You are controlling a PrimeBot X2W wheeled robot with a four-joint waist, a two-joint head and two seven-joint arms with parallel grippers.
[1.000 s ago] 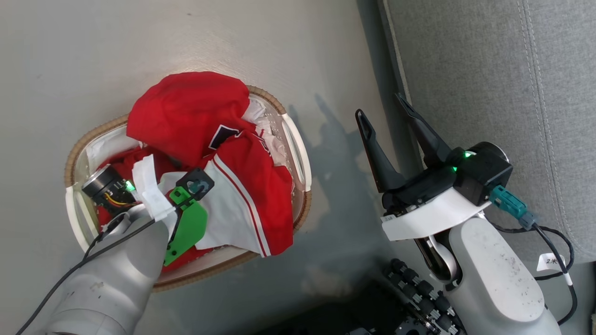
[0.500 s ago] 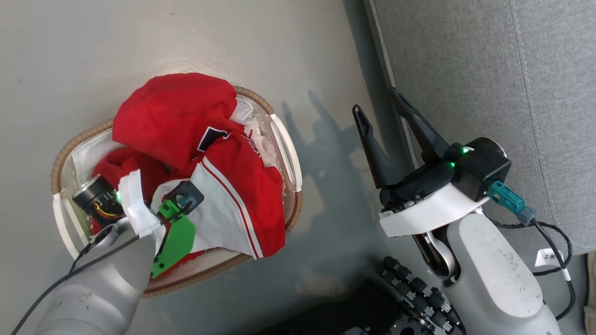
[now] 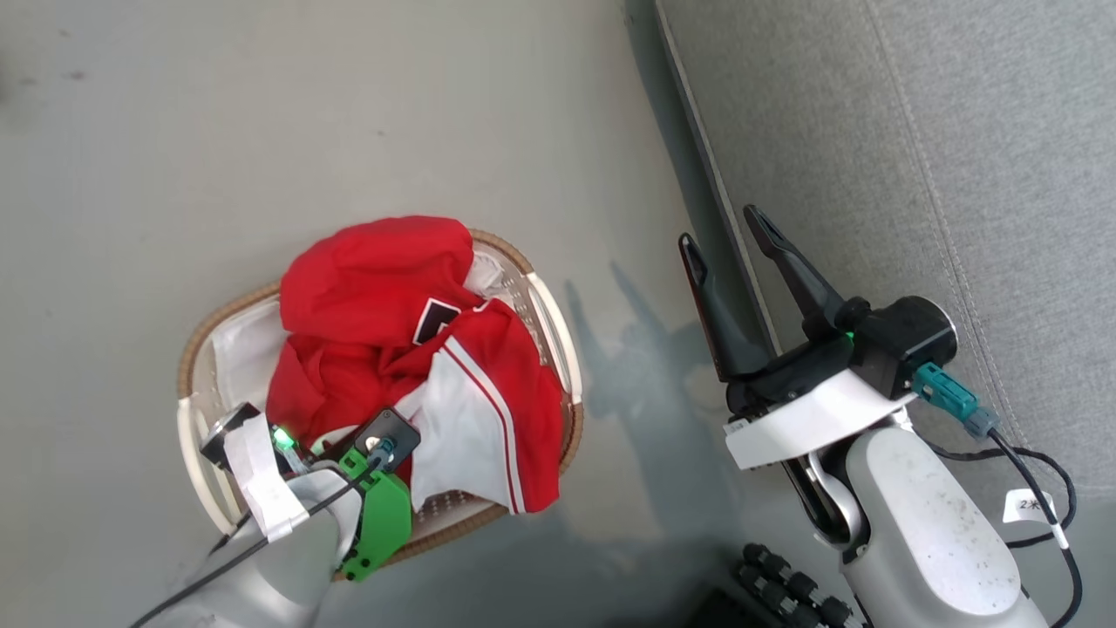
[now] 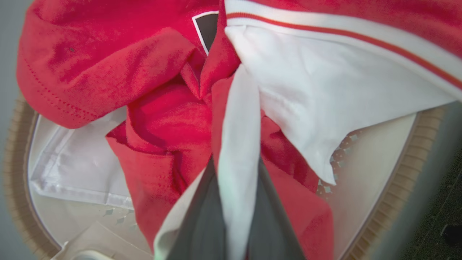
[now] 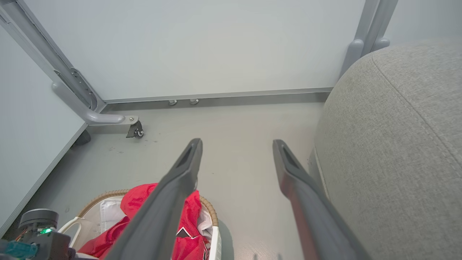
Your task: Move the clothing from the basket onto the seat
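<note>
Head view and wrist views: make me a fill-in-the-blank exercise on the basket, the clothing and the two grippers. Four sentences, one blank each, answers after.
1. The clothing in the basket is mostly ___ with white panels.
2. The left gripper has its fingers closed on a ___ fold of the clothing.
3. The right gripper is ___, its fingers apart with nothing between them.
4. The seat beside the basket is covered in ___ fabric.
Missing words: red; white; open; grey.

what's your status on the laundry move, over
Left gripper shut on bright red and white fabric clothing in oval cream plastic basket. Right gripper open beside grey upholstered seat. Nothing seen blocking.
</note>
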